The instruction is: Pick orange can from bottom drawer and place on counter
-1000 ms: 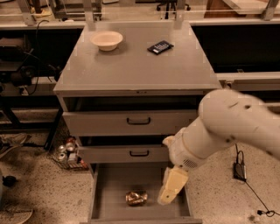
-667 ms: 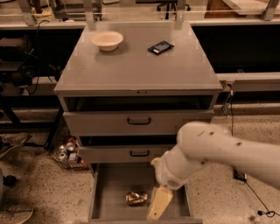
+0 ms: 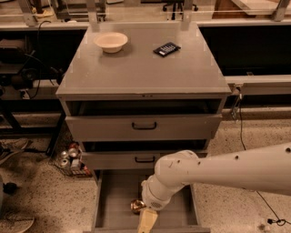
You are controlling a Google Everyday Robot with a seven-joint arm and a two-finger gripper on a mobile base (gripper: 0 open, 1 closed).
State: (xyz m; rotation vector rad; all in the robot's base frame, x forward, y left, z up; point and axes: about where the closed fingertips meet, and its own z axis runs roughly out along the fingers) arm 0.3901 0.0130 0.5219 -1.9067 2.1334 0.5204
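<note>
The hand (image 3: pixel 148 221) hangs low in the open bottom drawer (image 3: pixel 114 196). The orange can (image 3: pixel 135 205) lies on the drawer floor just behind the hand and slightly to its left as seen, close beside it. I cannot tell the can's long axis; the hand is open.

- A robotics lab or workshop is indicated, not a home.
- A pale speckled hard floor (image 3: pixel 36 200) is laid throughout, and a thin black cable (image 3: pixel 241 125) is trailed down onto it at the right.
- Long grey workbenches (image 3: pixel 266 84) are ranged behind a grey metal cabinet topped by a broad matte grey counter (image 3: pixel 145 75).
- A castered chair base (image 3: pixel 179 6) is glimpsed at the top edge.
- A white jointed robot arm (image 3: pixel 227 168) is extended in from the right, and its cream gripper (image 3: pixel 148 221) is held low over the front of the pulled-out wide grey bottom drawer (image 3: pixel 117 195).
</note>
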